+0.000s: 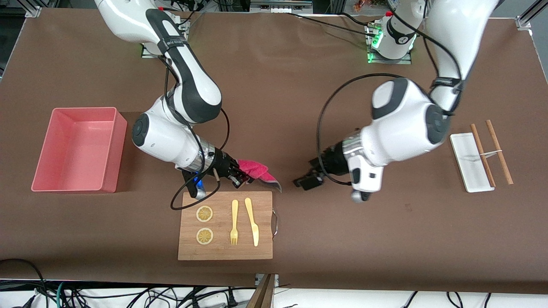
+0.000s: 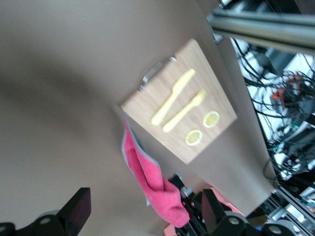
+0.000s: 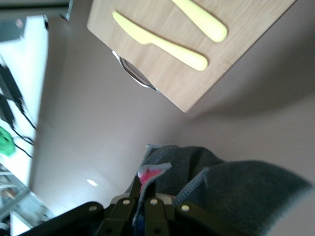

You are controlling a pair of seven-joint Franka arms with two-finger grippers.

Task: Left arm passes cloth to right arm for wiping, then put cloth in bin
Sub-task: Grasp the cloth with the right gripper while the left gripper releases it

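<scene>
Since the cloth now hangs from the right hand alone, step: handover done, wiping not yet begun.
Worktop [image 1: 299, 239]: brown, carrying everything.
Bin [image 1: 111, 149]: near the right arm's end, well apart from the cloth.
Cutting board [image 1: 225, 252]: near the front edge.
Right hand [image 1: 239, 176]: clamped on the cloth, well above the board's farther edge, wrist tilted down.
Left hand [image 1: 305, 179]: fingers apart, empty, high over the worktop's middle, just beside the cloth.
Cloth [image 1: 257, 170]: draped from the right hand.
Next: probably lower the cloth flat and sweep.
</scene>
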